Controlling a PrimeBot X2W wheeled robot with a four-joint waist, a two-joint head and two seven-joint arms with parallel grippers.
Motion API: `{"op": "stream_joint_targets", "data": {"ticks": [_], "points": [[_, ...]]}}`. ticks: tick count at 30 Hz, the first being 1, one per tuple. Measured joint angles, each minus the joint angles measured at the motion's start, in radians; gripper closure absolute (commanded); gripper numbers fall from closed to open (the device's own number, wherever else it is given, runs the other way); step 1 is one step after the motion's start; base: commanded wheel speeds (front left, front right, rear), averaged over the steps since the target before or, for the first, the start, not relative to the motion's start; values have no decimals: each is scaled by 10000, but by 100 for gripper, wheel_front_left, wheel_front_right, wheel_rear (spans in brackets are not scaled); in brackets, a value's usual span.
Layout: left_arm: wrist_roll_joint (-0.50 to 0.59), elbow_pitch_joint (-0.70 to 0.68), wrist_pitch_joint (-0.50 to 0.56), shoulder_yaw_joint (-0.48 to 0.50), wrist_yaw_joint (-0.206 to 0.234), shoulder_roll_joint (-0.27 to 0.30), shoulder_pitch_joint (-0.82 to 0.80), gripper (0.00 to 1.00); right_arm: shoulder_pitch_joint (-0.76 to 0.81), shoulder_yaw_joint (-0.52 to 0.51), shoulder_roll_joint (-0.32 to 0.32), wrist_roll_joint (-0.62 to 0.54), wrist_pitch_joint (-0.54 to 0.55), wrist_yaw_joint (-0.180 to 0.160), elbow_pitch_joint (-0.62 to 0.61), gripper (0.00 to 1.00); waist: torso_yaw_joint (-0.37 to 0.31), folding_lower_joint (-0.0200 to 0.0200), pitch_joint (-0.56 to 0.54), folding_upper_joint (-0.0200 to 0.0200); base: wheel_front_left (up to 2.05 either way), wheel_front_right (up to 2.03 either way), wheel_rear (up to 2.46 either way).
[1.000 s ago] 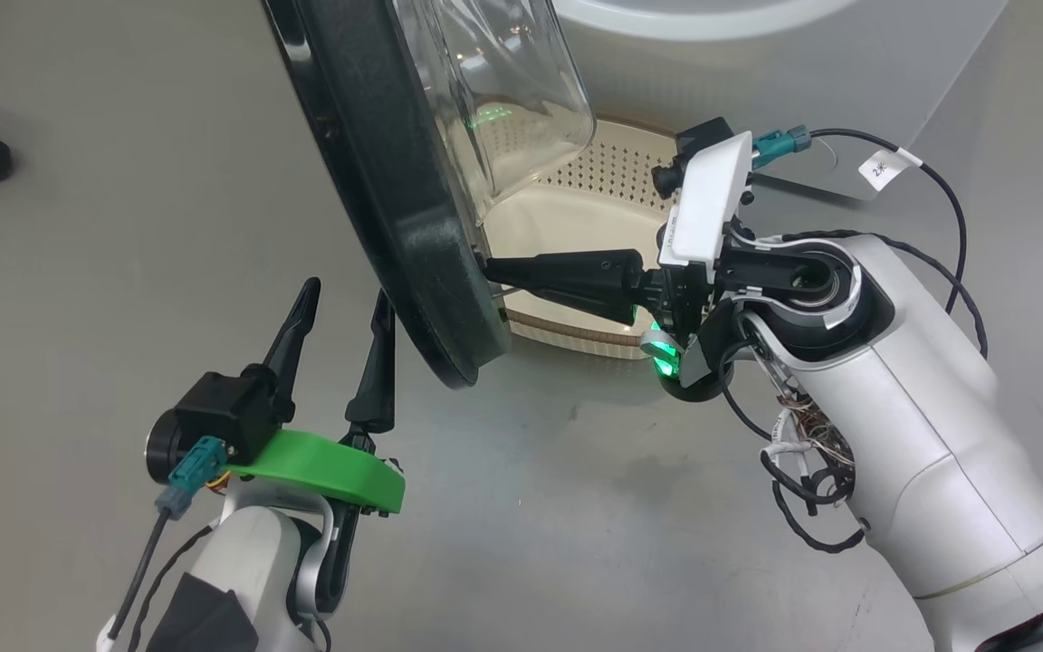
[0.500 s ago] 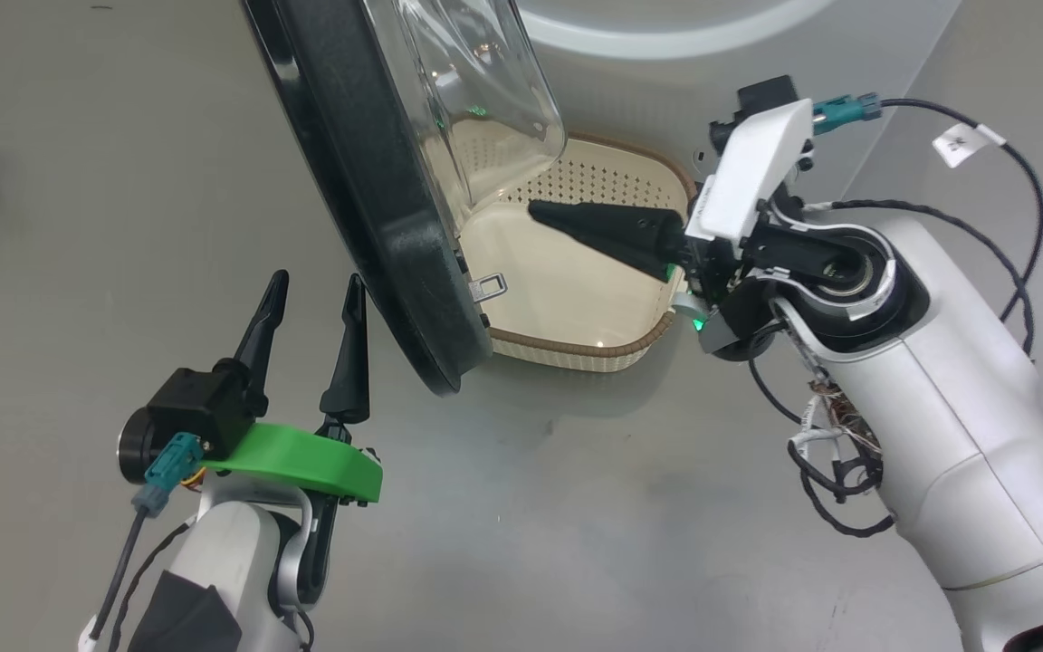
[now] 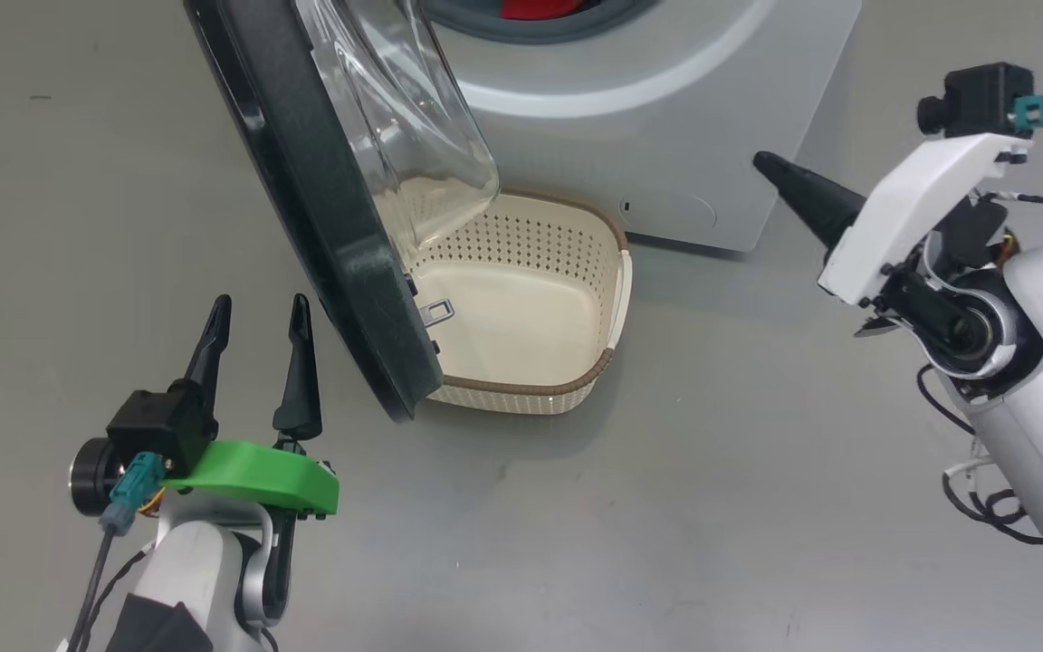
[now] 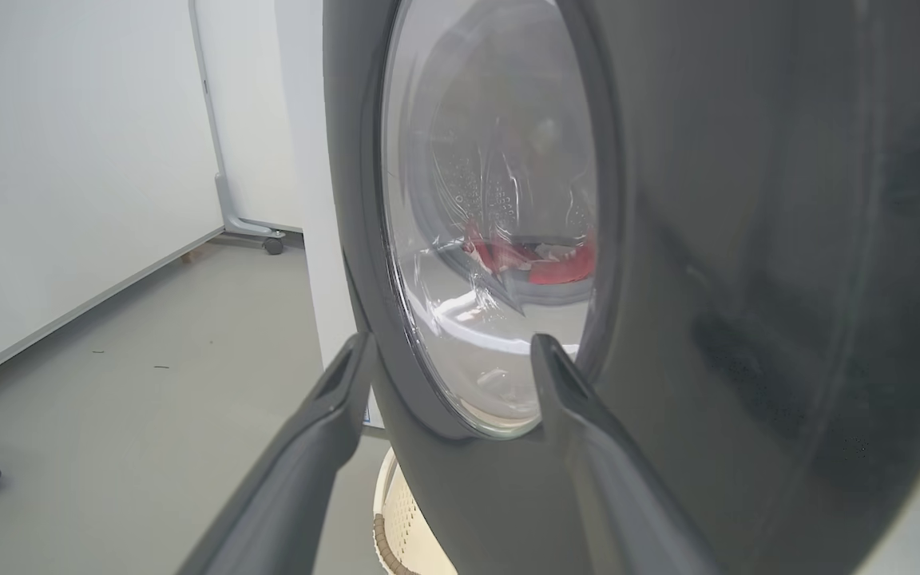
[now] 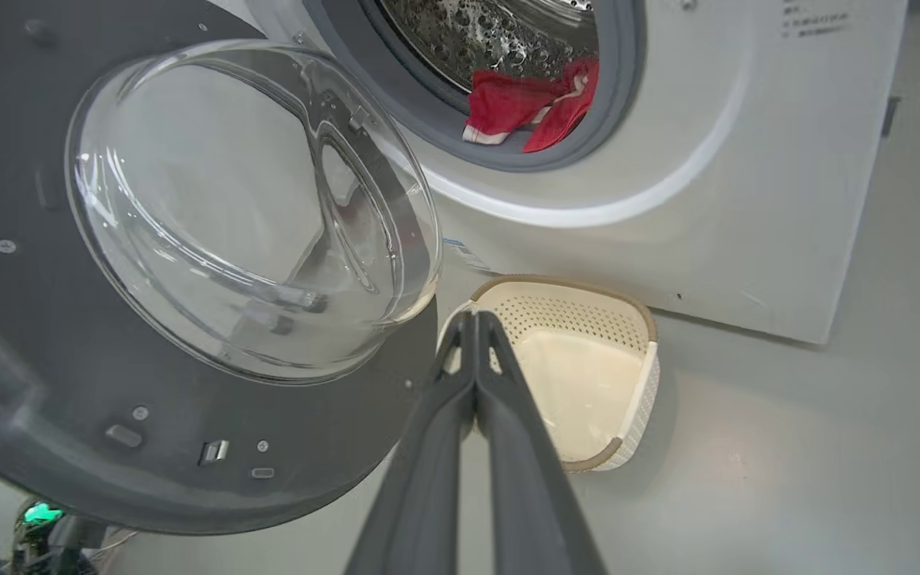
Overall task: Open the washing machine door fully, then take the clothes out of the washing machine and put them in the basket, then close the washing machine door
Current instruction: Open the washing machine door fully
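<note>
The washing machine door [image 3: 322, 208] stands swung out, its black rim edge-on in the head view and its glass bowl [image 5: 252, 216] facing the drum. Red clothes [image 5: 532, 104] with white parts lie at the porthole's lower lip inside the white washing machine [image 3: 666, 118]. The cream basket [image 3: 531, 308] sits on the floor under the door, nothing in it. My left gripper [image 3: 259, 312] is open, just left of the door's outer face, touching nothing. My right gripper [image 3: 768, 166] is shut on nothing, held to the right of the washing machine, well away from the door.
Grey floor [image 3: 621, 507] spreads in front of the basket and between my arms. A white panel on castors [image 4: 272, 243] stands at the far left in the left wrist view. The door's latch tab [image 3: 435, 312] sticks out over the basket.
My right gripper has pulled away from the door's edge, up and to the right, staying shut. The head camera has shifted, bringing the porthole into view. The left gripper stays open beside the door.
</note>
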Motion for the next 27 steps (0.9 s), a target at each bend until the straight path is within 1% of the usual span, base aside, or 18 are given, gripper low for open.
{"op": "stream_joint_targets", "data": {"ticks": [1, 3, 7, 10, 12, 13, 17, 24, 27], "points": [[25, 40, 0, 27, -2, 10, 57, 0, 80, 31, -201, -456, -353, 88, -8, 100, -55, 0, -82, 0, 0, 0, 0], [33, 75, 0, 113, -12, 13, 177, 0, 238, -2, -525, -1281, -1154, 159, -6, 100, -158, 0, -243, 0, 0, 0, 0], [84, 94, 0, 288, -59, 13, 390, 0, 629, 113, -997, -2661, -2364, 153, -4, 100, -367, 0, -547, 0, 0, 0, 0], [86, 96, 0, 410, -88, 13, 531, 0, 1007, 249, -1091, -3400, -3189, 113, -8, 100, -532, 0, -726, 0, 0, 0, 0], [104, 96, 0, 481, -142, 15, 610, 0, 1229, 351, -1149, -3877, -3670, -52, -8, 100, -630, 0, -833, 0, 0, 0, 0], [104, 96, 0, 481, -142, 15, 610, 0, 1229, 351, -1149, -3877, -3670, -52, -8, 100, -630, 0, -833, 0, 0, 0, 0], [215, 96, 0, 577, -186, 13, 709, 0, 1852, 272, -1072, -4159, -4625, -527, 42, 100, -771, 0, -1036, 0, 0, 0, 0], [362, 65, 0, 865, -278, 17, 1011, 0, 2882, 174, -545, -4203, -5808, -1104, 40, 100, -1011, 0, -1266, 0, 0, 0, 0], [370, 50, 0, 917, -322, 17, 1058, 0, 3295, 33, -353, -4144, -6213, -1275, 48, 100, -1104, 0, -1329, 0, 0, 0, 0]]}}
